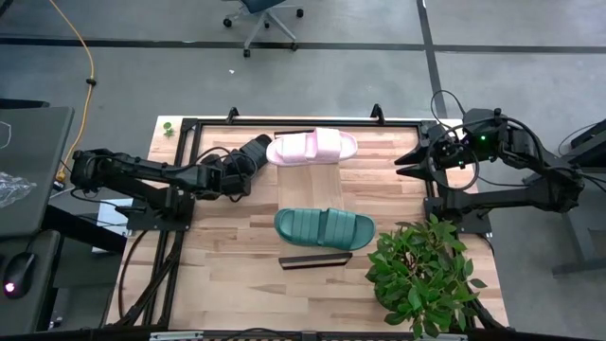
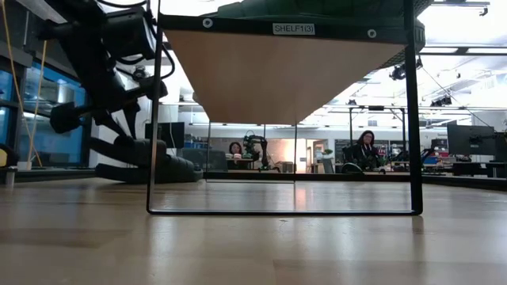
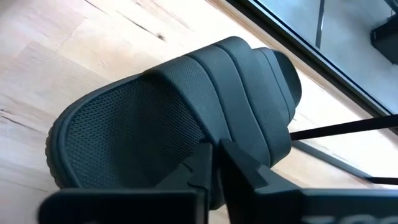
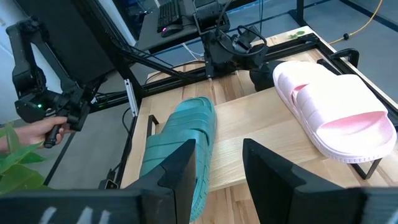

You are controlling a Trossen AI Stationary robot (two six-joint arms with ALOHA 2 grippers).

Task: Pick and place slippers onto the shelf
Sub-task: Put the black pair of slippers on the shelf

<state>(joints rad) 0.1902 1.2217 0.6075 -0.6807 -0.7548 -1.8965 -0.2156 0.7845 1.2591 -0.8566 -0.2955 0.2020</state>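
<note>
Left gripper at the black slipper, low on the bench just beside the shelf's far left corner; fingers closed on the slipper's edge by the ribbed strap. Pink slipper lying across the shelf's far end, nearly touching the black one. Teal slipper lying across the near end, just inside the dark rail. Right gripper hovering off the shelf's right side, fingers apart, holding nothing. Potted plant at the bench's near right corner.
</note>
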